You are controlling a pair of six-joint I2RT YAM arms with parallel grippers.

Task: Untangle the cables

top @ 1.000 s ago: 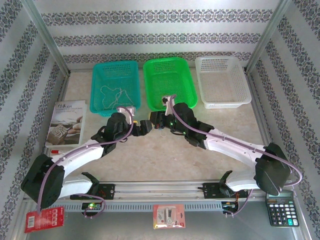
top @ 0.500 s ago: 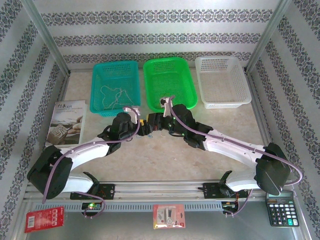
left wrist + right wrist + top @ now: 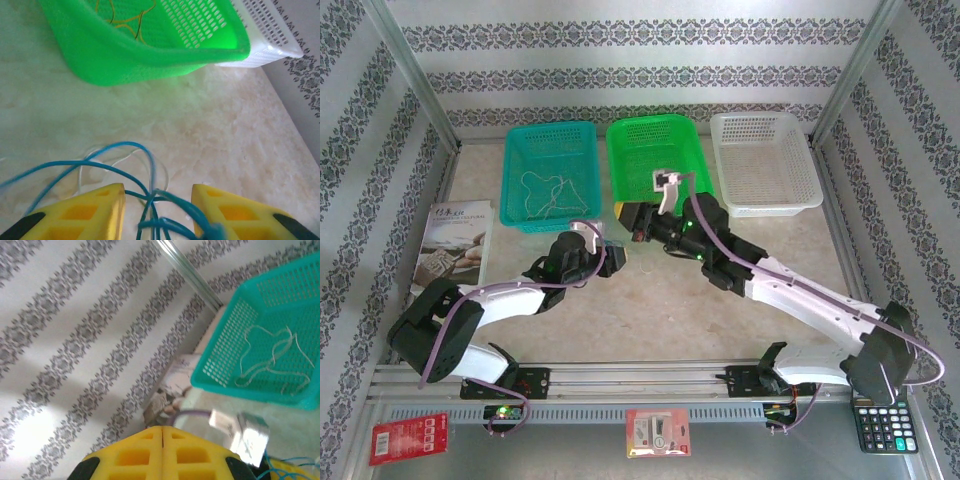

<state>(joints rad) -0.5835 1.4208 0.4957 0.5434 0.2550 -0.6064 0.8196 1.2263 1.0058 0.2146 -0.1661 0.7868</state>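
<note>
**A:** Table (image 3: pixel 650 310), pale marble look. Three baskets along its far side, left to right: teal basket (image 3: pixel 551 128), green basket (image 3: pixel 655 122), white basket (image 3: pixel 760 118). One book (image 3: pixel 455 245) at the left, one calculator (image 3: pixel 885 415) at the near right corner.

**B:** Left arm (image 3: pixel 510 300) and right arm (image 3: pixel 800 295) both reach to the middle. The left hand (image 3: pixel 613 258) is low over the table. The right hand (image 3: pixel 628 218) is just beyond it, by the green basket's near wall.

**A:** State of the hands?

**B:** From the left wrist, the left hand (image 3: pixel 157 192) is spread. Its yellow fingers (image 3: pixel 85 212) stand apart, and blue cable (image 3: pixel 115 165) strands run through the gap. Whether they touch a pad is hard to tell, as the frame's lower edge cuts them off. From the right wrist, the right hand (image 3: pixel 162 432) is pressed together with no gap. Whether a thread is caught in the seam cannot be told.

**A:** Cables, counted?

**B:** One cream-white cable (image 3: pixel 548 192) is looped in the teal basket, and it is also clear from the right wrist. One yellow-orange cable (image 3: pixel 131 20) lies in the green basket. It is plain from the left wrist but too fine to make out overhead. The blue one makes several loops on the table before the green basket, with a pale strand (image 3: pixel 81 175) among them. Whether it is one cord or more cannot be told.
</note>
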